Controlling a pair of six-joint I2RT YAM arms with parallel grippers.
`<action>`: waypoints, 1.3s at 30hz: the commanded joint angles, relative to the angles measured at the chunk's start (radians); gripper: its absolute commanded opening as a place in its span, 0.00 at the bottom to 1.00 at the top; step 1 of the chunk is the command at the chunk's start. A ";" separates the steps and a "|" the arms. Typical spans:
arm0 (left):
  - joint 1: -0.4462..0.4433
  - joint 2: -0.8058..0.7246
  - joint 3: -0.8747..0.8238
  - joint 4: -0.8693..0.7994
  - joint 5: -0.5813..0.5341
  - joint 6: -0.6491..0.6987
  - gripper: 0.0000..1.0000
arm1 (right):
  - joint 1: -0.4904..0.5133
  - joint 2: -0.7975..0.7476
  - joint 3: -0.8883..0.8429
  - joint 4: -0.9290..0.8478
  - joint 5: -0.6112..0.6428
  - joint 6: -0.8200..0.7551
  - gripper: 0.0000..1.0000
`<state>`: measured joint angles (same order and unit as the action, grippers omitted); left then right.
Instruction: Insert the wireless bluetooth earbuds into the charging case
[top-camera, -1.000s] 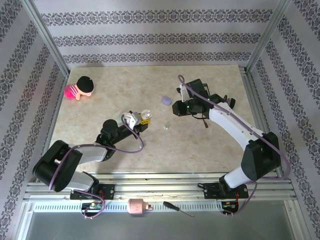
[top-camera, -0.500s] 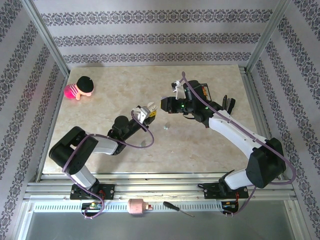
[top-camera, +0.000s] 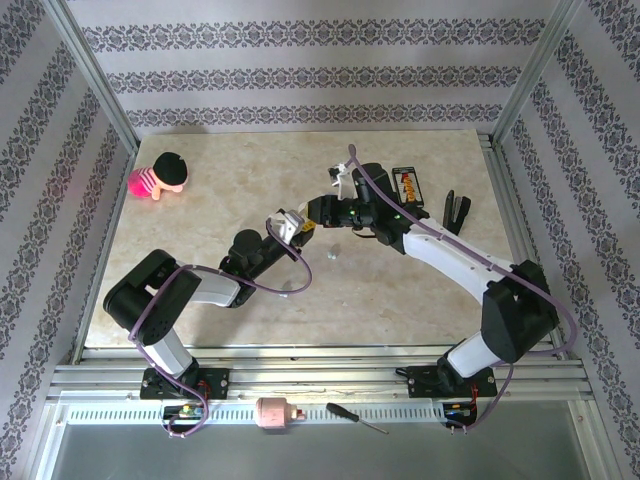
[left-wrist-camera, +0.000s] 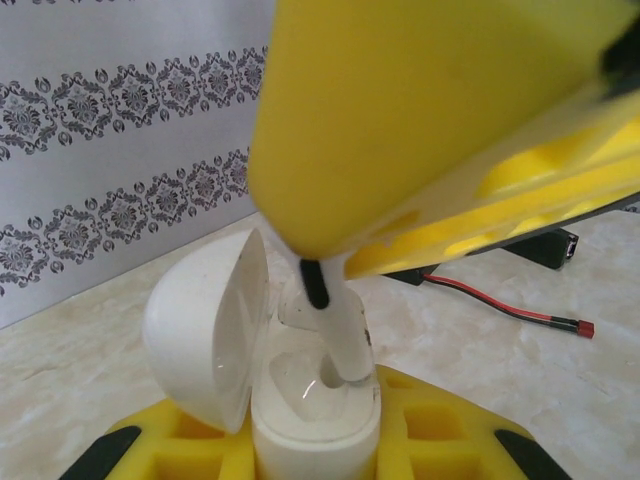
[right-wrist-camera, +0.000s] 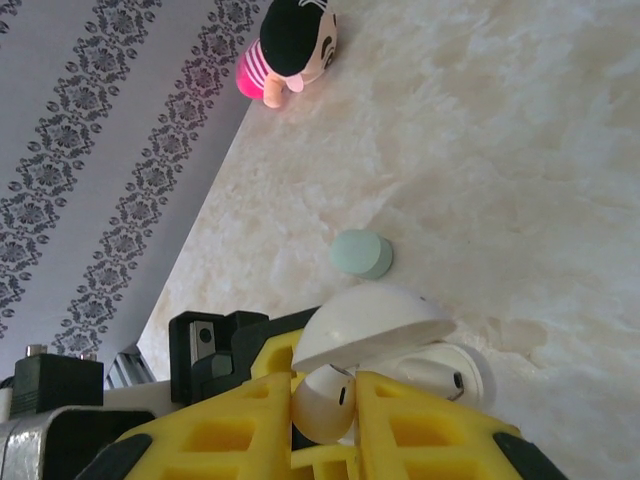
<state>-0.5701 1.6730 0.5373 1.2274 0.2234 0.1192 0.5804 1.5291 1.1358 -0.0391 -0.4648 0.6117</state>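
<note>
My left gripper (top-camera: 293, 225) (left-wrist-camera: 315, 445) is shut on a white charging case (left-wrist-camera: 315, 410) that stands upright between its yellow fingers, lid (left-wrist-camera: 205, 335) swung open to the left. My right gripper (top-camera: 318, 212) (right-wrist-camera: 325, 415) is shut on a white earbud (right-wrist-camera: 325, 400) (left-wrist-camera: 338, 325) directly above the case. The earbud's stem tip is at the case's right socket. In the right wrist view the open lid (right-wrist-camera: 370, 320) and the case base (right-wrist-camera: 455, 375) lie just beyond the fingertips. A second bud seems seated in the base.
A pale green pebble-shaped piece (right-wrist-camera: 361, 254) lies on the marble just past the case. A small pale object (top-camera: 332, 255) lies below the grippers. A doll (top-camera: 160, 175) is at the far left. Black tools (top-camera: 407, 185) (top-camera: 456, 210) lie at the right. A red-black cable (left-wrist-camera: 500, 300) crosses the table.
My right gripper has swung left with the earbud to meet the case. My left gripper has moved right and forward with the case. The lavender piece is now hidden under the right arm.
</note>
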 joint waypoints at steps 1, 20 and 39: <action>-0.019 -0.022 0.012 0.056 -0.008 -0.032 0.00 | 0.005 0.014 0.012 0.047 -0.001 0.015 0.20; -0.020 -0.035 0.021 0.062 -0.026 -0.059 0.00 | 0.004 0.021 -0.022 0.043 0.043 -0.015 0.20; -0.019 -0.052 0.033 0.039 -0.035 -0.066 0.00 | 0.002 -0.001 -0.057 0.045 0.078 -0.015 0.31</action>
<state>-0.5751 1.6672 0.5373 1.2098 0.1890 0.0704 0.5808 1.5475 1.0969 0.0418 -0.4297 0.6182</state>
